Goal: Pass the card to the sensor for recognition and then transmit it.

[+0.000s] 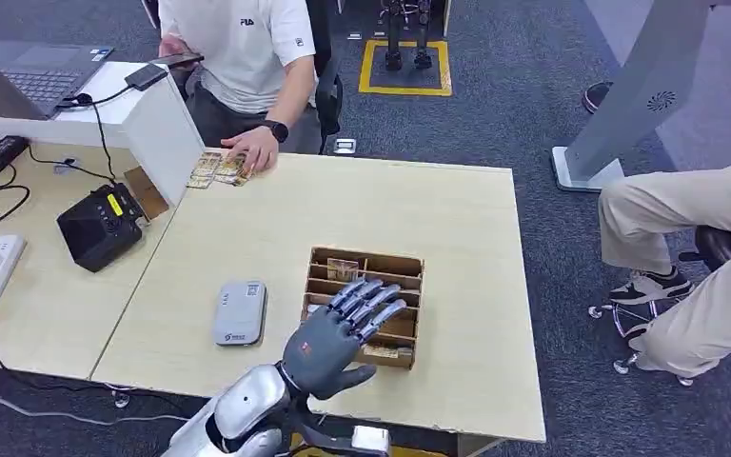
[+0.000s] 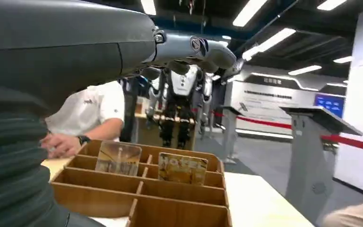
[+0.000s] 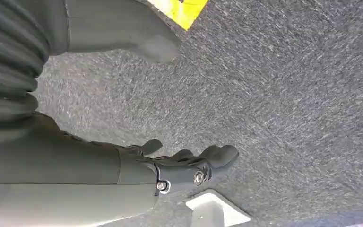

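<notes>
Left hand (image 1: pixel 341 335) above the near part of the wooden box (image 1: pixel 409 274), fingers spread and straight, nothing held. In the box's far compartments, two cards upright: one (image 2: pixel 118 158) on the left, one (image 2: pixel 182 168) just to its right. Grey sensor (image 1: pixel 240 312) flat on the table (image 1: pixel 457 228), left of the box. Right hand (image 3: pixel 189 165) over the carpet, fingers apart, empty.

The left hand (image 1: pixel 338 333) hovers with fingers spread above the near rows of the wooden card rack (image 1: pixel 409 276), nothing between them. Two cards (image 2: pixel 182 168) stand upright in the far row ahead of the fingers. Left of the hand lies a grey card reader (image 1: pixel 240 312), apparently apart from the rack; bare tabletop (image 1: pixel 466 219) lies beyond
</notes>
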Available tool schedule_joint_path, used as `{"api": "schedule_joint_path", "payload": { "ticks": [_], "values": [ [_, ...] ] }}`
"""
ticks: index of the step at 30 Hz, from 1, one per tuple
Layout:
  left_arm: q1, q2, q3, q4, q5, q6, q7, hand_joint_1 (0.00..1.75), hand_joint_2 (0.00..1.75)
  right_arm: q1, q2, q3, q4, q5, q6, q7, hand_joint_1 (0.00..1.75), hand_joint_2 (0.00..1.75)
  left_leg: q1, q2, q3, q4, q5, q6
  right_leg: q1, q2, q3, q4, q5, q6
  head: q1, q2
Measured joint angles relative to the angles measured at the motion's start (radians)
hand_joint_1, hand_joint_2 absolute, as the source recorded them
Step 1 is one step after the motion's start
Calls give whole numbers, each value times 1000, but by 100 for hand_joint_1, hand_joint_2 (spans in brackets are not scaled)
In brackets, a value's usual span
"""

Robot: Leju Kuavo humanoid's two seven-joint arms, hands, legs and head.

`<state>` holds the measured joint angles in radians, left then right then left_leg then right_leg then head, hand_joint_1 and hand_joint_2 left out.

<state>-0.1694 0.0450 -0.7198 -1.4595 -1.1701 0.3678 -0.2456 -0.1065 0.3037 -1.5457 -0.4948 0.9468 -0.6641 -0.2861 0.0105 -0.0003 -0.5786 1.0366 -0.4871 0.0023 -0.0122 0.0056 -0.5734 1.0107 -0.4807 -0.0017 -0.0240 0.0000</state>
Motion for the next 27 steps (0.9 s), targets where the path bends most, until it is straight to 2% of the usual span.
{"api": "schedule_joint_path", "payload": {
  "ticks": [5, 10, 23, 27],
  "values": [
    [-9, -1, 0, 14, -67, 43, 60, 0, 175, 2, 2, 0, -8, 0, 0, 14, 0, 175, 0, 0, 0, 0, 0, 0, 0, 0, 0, 0, 0, 0, 0, 0],
    [-16, -3, 0, 25, -143, 46, 117, 0, 175, 3, 3, 0, -14, -1, 0, 28, 0, 175, 0, 0, 0, 0, 0, 0, 0, 0, 0, 0, 0, 0, 0, 0],
    [-27, -28, 0, 79, -144, 40, 151, 0, 175, 3, 3, 0, -18, 0, 0, 29, 0, 175, 0, 0, 0, 0, 0, 0, 0, 0, 0, 0, 0, 0, 0, 0],
    [-30, -44, 0, 124, -185, 46, 196, 0, 175, 3, 3, 0, -18, 5, 0, 29, 0, 175, 0, 0, 0, 0, 0, 0, 0, 0, 0, 0, 0, 0, 0, 0]
  ]
}}
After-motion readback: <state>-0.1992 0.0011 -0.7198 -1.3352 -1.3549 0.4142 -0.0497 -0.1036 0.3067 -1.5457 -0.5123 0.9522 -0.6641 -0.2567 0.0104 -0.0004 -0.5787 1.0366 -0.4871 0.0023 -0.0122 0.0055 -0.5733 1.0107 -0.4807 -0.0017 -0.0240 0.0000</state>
